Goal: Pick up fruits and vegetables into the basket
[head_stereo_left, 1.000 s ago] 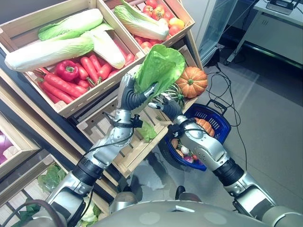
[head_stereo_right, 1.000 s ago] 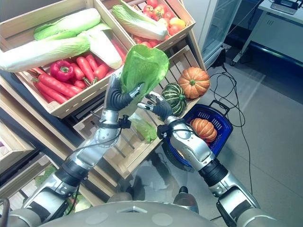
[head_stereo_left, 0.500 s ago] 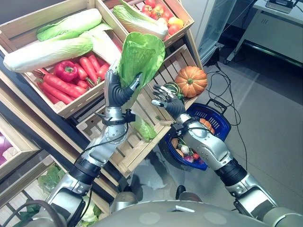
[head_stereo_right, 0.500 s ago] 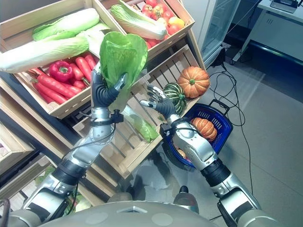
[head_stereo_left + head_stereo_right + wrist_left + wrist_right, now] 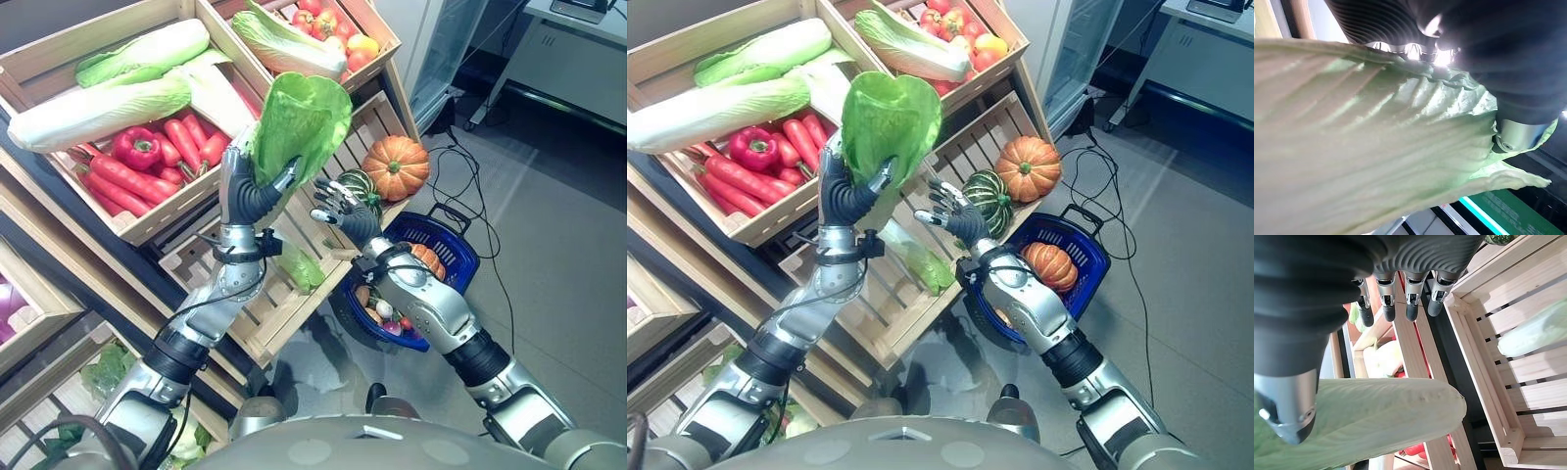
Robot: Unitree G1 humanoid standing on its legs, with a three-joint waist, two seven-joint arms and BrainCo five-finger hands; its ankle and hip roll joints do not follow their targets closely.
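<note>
My left hand is shut on a big green napa cabbage, held upright in front of the crates; its pale ribbed surface lies under the thumb in the left wrist view. Just right of it my right hand is open, fingers straight, apart from the cabbage. The blue basket stands on the floor below the right forearm and holds an orange pumpkin and small produce. Another napa cabbage lies in the slatted crate below the hands.
Upper crates hold napa cabbages, red peppers, another cabbage and tomatoes. An orange pumpkin and a green squash sit in the right crate. Open floor lies to the right, a desk at far right.
My left hand first carried the napa cabbage up and to the left, away from the right hand, then drifted slightly back right. The right hand stayed open near the squash.
</note>
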